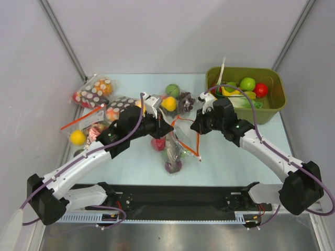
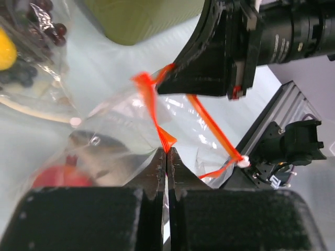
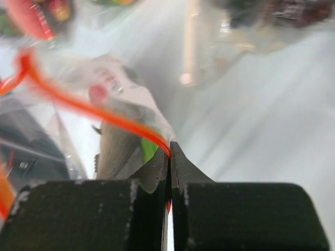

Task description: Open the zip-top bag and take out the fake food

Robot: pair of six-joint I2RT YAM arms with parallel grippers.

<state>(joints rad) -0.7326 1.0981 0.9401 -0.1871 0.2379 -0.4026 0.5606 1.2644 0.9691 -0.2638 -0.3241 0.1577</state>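
Left gripper (image 2: 166,155): clamped right down, jaws pressed together, nipped onto the thin red-orange zip strip (image 2: 157,117) at a twisted spot; arm stretched in from the left side of the table.
Right gripper (image 3: 169,151): shut tight as well, pinched on the same orange strip; seen from the left wrist as a black tip sitting on the strip just above and opposite the left one.
Crinkly clear plastic zip-top bag (image 1: 178,140): lay mid-table, between the two grippers, mouth end held up by both, body trailing toward the near edge.
Mouth of the bag: looked parted in the left wrist view, two orange strands standing apart with clear film between them.
Round red plastic toy ball (image 1: 158,144): sat inside the bag, right under the left gripper's tip.
Grey fish-like toy piece (image 2: 99,151): tucked inside the film, touching the red ball.
Green toy piece (image 3: 149,149): showed only as a sliver beside the fish, just behind the right fingertips.
Round purple toy piece (image 1: 173,166): rested at the bag's near end, closest to the arm bases.
Olive-green plastic bin (image 1: 277,104): stood at the far right, beside the right arm, with green, red and yellow toy pieces in it.
Brown white-dotted bags (image 1: 93,95): lay at the far left, well apart from the held bag.
Pale blue-green table top (image 1: 230,157): carried all of it.
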